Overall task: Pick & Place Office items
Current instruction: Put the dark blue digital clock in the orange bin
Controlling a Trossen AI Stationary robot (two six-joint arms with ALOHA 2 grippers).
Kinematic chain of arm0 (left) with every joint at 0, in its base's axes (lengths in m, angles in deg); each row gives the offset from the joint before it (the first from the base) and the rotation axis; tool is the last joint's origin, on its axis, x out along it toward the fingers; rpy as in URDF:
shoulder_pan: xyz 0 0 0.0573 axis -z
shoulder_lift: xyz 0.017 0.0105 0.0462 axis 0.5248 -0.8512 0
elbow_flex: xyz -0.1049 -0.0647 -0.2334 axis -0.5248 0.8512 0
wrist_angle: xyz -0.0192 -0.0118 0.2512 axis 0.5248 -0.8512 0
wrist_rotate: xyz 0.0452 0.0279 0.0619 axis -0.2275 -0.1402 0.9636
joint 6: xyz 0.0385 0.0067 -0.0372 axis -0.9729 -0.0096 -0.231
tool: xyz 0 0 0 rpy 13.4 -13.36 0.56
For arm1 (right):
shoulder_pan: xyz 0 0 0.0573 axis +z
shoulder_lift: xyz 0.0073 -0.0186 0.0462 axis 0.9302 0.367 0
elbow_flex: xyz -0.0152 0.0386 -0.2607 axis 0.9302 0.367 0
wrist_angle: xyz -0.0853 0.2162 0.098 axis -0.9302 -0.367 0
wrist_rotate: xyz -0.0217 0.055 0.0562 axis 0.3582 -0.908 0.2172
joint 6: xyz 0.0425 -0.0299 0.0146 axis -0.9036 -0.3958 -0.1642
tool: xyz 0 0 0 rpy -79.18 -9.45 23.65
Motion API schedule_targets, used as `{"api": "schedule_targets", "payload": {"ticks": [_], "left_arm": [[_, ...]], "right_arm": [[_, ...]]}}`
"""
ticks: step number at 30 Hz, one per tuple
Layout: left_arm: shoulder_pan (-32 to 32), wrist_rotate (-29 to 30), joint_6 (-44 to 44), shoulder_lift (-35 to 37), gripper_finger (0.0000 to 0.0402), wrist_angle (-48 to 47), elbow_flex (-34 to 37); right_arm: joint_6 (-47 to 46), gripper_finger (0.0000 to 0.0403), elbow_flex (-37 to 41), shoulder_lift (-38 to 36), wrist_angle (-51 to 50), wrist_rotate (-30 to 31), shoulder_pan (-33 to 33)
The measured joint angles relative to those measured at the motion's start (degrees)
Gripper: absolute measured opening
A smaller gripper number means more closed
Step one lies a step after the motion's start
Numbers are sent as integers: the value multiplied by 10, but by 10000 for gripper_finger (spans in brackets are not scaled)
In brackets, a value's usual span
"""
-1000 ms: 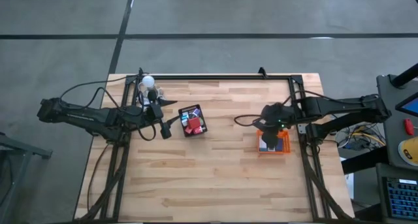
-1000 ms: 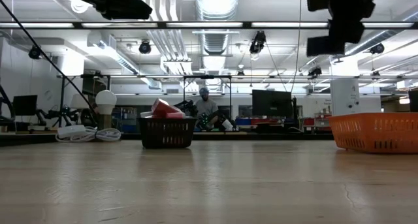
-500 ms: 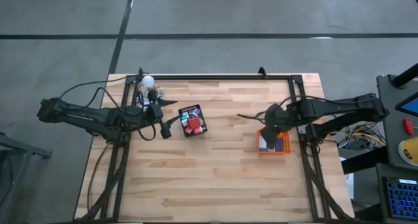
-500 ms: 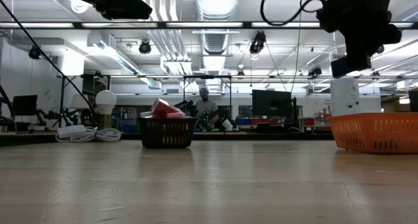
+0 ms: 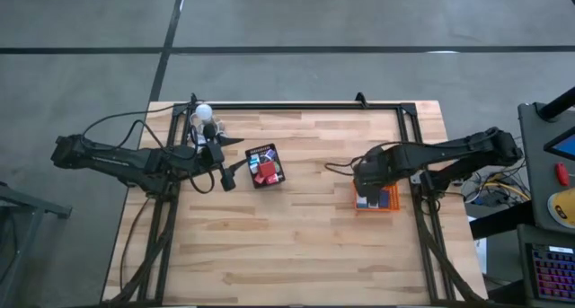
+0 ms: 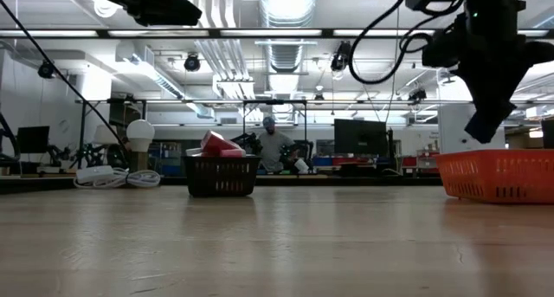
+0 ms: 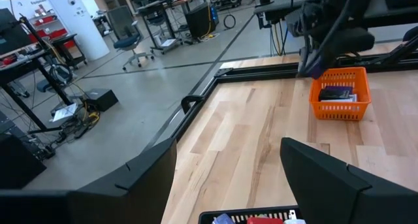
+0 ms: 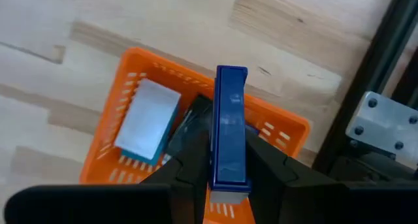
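Right arm about to drop a blue office item into the orange tray.

The right gripper (image 8: 227,178), jaws closed on a flat blue block (image 8: 228,129) held on edge, hangs over the orange tray (image 8: 124,64), which already holds a pale blue piece (image 8: 148,120). Next, likely lower and release. Farther off, the left gripper (image 7: 228,172) waits spread wide and empty beside the black mesh tray (image 5: 266,165) of remaining items.

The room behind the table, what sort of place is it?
Probably a robotics lab or workshop: exposed ducts overhead, benches with monitors, an office chair on a bare concrete floor, and a person working at a bench.
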Motion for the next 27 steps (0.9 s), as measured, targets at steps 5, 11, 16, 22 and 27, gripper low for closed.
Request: {"api": "schedule_targets", "payload": {"ticks": [5, 11, 16, 22, 27], "left_arm": [[0, 0, 0, 0, 275, 0, 0], [0, 0, 0, 0, 275, 0, 0], [0, 0, 0, 0, 275, 0, 0], [0, 0, 0, 0, 275, 0, 0], [0, 0, 0, 0, 275, 0, 0]], "right_arm": [[-18, 70, 7, 29, 11, 3, 15], [-71, 72, 15, 45, 32, 10, 47], [-102, 70, 19, 45, 36, 10, 73], [-129, 69, 24, 45, 42, 10, 92], [-144, 69, 37, 45, 52, 9, 97]]}}
